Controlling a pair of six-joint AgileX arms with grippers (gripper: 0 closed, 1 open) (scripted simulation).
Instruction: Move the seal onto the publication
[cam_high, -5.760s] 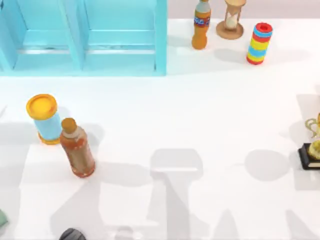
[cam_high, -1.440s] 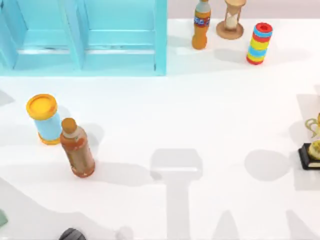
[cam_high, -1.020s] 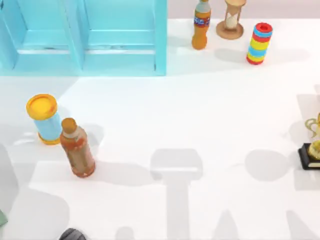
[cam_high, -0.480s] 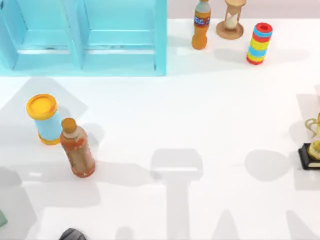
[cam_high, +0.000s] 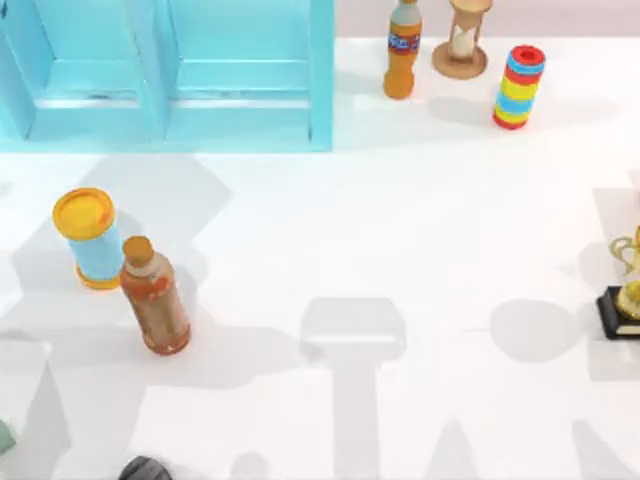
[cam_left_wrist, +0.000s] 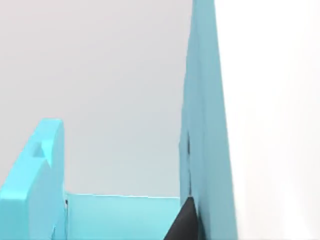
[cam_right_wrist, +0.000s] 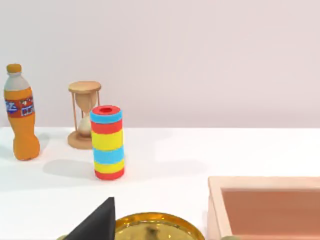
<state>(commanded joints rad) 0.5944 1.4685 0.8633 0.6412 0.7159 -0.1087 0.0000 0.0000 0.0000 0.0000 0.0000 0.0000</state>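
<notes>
Bright, even light; soft grey shadows on table (cam_high: 430, 230).

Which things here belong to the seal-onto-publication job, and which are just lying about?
Job: perhaps the teal sliver, maybe the publication; cannot tell.
Lying about: shelf unit, blue canister, brown bottle, orange bottle, hourglass, striped cylinder, trophy.

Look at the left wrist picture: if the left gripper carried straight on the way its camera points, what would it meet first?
Probably the light blue shelf unit: its upright panel and lower ledge lie ahead, with bare wall beyond. Depth is unclear, so this is a guess.
</notes>
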